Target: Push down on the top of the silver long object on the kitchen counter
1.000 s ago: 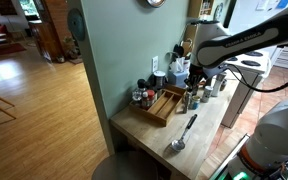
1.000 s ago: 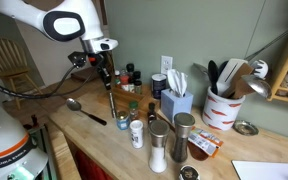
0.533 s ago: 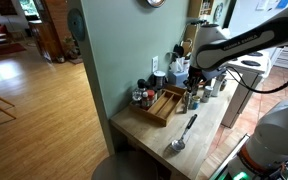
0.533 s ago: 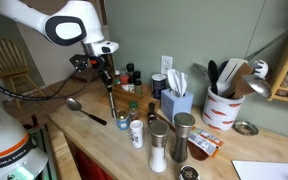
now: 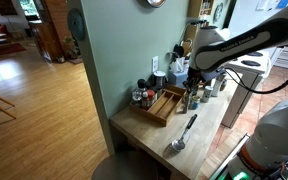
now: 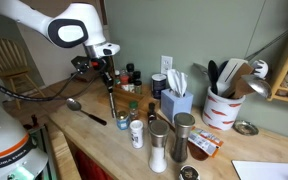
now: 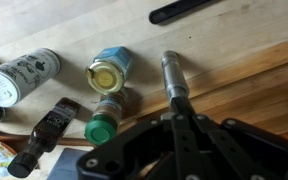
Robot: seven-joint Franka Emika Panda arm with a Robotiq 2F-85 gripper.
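Note:
The silver long object (image 6: pixel 111 101) stands upright and thin on the pale wood kitchen counter (image 6: pixel 92 131). My gripper (image 6: pixel 107 76) is shut and sits directly over it, fingertips at its top. In the wrist view the silver object (image 7: pixel 172 74) points away from my shut fingers (image 7: pixel 180 108), which meet its near end. In an exterior view my gripper (image 5: pixel 194 82) hangs over the cluster of bottles on the counter (image 5: pixel 150 135); the silver object is not clear there.
A big spoon (image 6: pixel 83 108) lies on the counter, also visible in an exterior view (image 5: pixel 184 132). A wooden tray (image 5: pixel 164 105), spice jars (image 6: pixel 136 132), two metal shakers (image 6: pixel 170 142), a blue box (image 6: pixel 176 101) and a utensil crock (image 6: pixel 222 106) crowd around. Jars (image 7: pixel 110 72) stand beside the object.
My gripper has crept slightly lower onto the top of the silver object. Nothing else has moved.

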